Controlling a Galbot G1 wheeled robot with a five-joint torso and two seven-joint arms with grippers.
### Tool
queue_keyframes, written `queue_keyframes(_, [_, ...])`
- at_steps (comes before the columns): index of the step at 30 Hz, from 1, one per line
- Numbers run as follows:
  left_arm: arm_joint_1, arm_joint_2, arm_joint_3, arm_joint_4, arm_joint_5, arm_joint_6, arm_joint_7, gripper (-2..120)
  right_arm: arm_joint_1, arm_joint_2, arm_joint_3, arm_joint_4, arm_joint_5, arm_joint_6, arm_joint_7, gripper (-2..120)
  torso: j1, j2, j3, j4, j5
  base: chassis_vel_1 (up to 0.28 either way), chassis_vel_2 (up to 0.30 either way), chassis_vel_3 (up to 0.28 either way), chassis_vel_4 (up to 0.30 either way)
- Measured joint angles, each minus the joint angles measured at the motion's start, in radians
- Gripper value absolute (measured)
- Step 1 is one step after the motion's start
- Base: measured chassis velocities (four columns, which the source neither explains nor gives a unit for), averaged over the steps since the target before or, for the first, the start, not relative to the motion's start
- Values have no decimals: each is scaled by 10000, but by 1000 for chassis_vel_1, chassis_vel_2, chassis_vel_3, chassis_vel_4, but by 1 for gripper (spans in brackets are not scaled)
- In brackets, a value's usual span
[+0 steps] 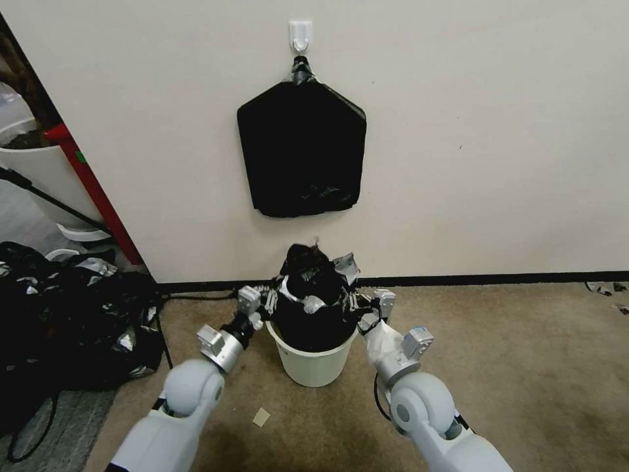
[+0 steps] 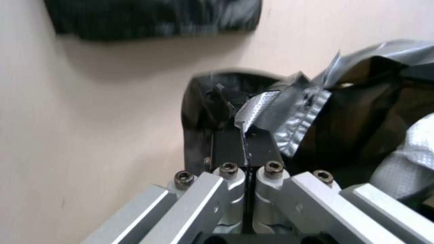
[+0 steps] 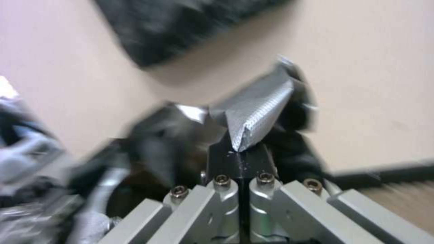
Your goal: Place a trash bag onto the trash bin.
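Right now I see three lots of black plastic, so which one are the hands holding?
The trash bag bunched over the trash bin, pinched by left hand and right hand; not the wall bundle or floor heap.

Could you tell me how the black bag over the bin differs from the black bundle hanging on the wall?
The trash bag bulges crumpled out of the trash bin on the floor; the wall bundle hangs flat from a hook. The trash bag is pinched by the left end effector and right end effector, both shut on it; the wall bundle hangs untouched. Both are black plastic.
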Motion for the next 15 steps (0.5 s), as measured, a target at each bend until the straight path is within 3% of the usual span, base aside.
queue_keyframes(1, [0,0,0,0,0,0,0,0,0,0,0,0,0,0,0,0,0,0,0,0,0,0,0,0,0])
queue_keyframes(4, [376,157,334,-958,77,753,-1085,0,-91,-397,-553,387,127,-422,1727,0,0,1,0,-2,2,0,0,0,0])
queue_keyframes(5, [376,157,334,-958,77,753,-1085,0,-91,-397,-553,387,127,-422,1727,0,0,1,0,-2,2,0,0,0,0])
queue_keyframes(7, [689,411,521,-1771,184,1281,-1951,0,-205,-705,-895,879,368,-574,2275,0,0,1,-1,-2,1,0,0,0,0])
queue_keyframes(8, [689,411,521,-1771,184,1281,-1951,0,-205,-705,-895,879,368,-574,2275,0,0,1,-1,-2,1,0,0,0,0])
queue_keyframes(9, [1002,642,660,-2379,281,1793,-2777,0,-308,-923,-1154,1289,575,-691,2655,0,0,0,-1,-1,2,0,0,0,0])
queue_keyframes(11, [1443,942,804,-3081,338,2477,-3854,0,-485,-1164,-1543,1970,1046,-952,3369,0,0,1,-1,0,2,0,0,0,0])
queue_keyframes(12, [1443,942,804,-3081,338,2477,-3854,0,-485,-1164,-1543,1970,1046,-952,3369,0,0,1,-1,0,2,0,0,0,0])
queue_keyframes(14, [1917,1234,945,-3783,438,3220,-4919,0,-701,-1324,-1896,2669,1619,-1170,4319,0,0,1,-1,1,-1,0,0,0,0])
queue_keyframes(15, [1917,1234,945,-3783,438,3220,-4919,0,-701,-1324,-1896,2669,1619,-1170,4319,0,0,1,-1,1,-1,0,0,0,0])
